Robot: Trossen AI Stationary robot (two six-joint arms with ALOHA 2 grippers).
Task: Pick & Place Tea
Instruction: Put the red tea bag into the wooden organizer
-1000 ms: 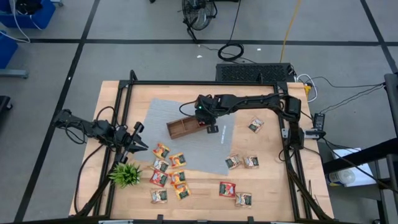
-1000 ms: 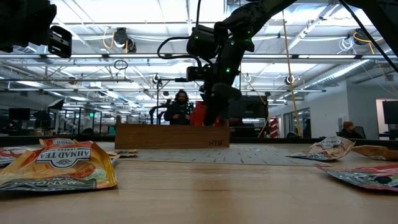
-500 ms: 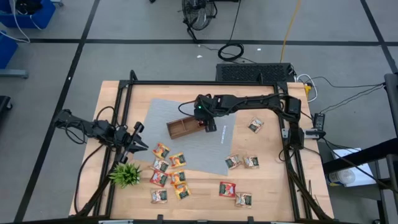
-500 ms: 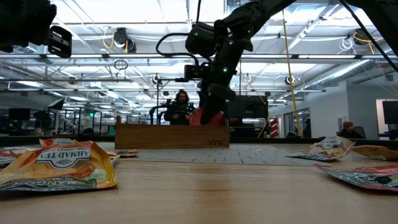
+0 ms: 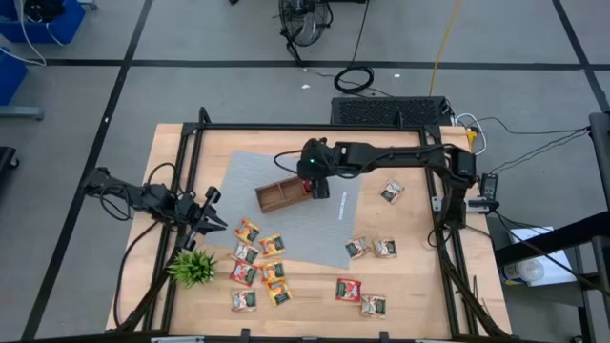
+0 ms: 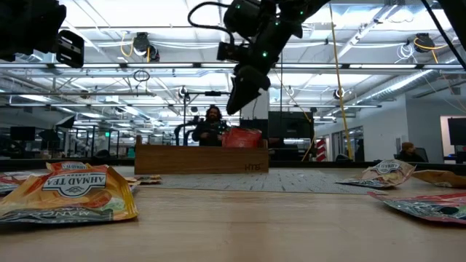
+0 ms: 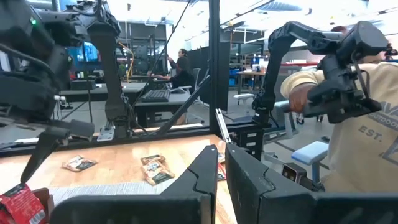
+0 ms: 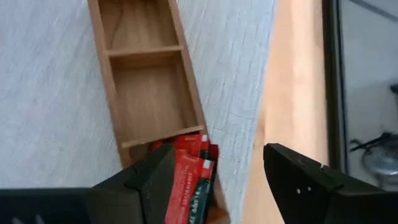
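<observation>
Light wooden table (image 5: pixel 410 286) with black frame rails, grey mat (image 5: pixel 286 214) laid askew in middle. Wooden tray (image 5: pixel 278 194) w/ three compartments sits on mat, tilted vs table edges. Beyond table: large open hall, bright ceiling lights, pipes, desks; a person (image 6: pixel 211 125) seated far behind tray in low view, another person in pale shirt (image 7: pixel 367 124) close by in left wrist view.

Tea sachets spread on bare wood and mat's near edge: cluster (image 5: pixel 257 252) near front-left beside small green plant (image 5: pixel 193 267), pair (image 5: pixel 372 248) at mat's right edge, two more (image 5: pixel 359 295) near front, one single (image 5: pixel 392 191) at right, well apart from rest. Big orange-yellow sachet (image 6: pixel 69 193) close to low camera.

Red sachet (image 8: pixel 189 177) lies in tray's end compartment, the one nearest right gripper; seen poking above tray wall (image 6: pixel 242 137) in low view. Other two compartments bare wood.

Right gripper (image 5: pixel 317 186) reaches from right side across mat, hangs above tray's end w/ red sachet, clear of it, fingers (image 8: pixel 305 180) spread wide, nothing between them. In low view well above tray, pointing down at slant.

Left gripper (image 5: pixel 213 221) parked at table's left edge, just beside sachet cluster, fingers (image 7: pixel 249 180) nearly together, holding nothing.
</observation>
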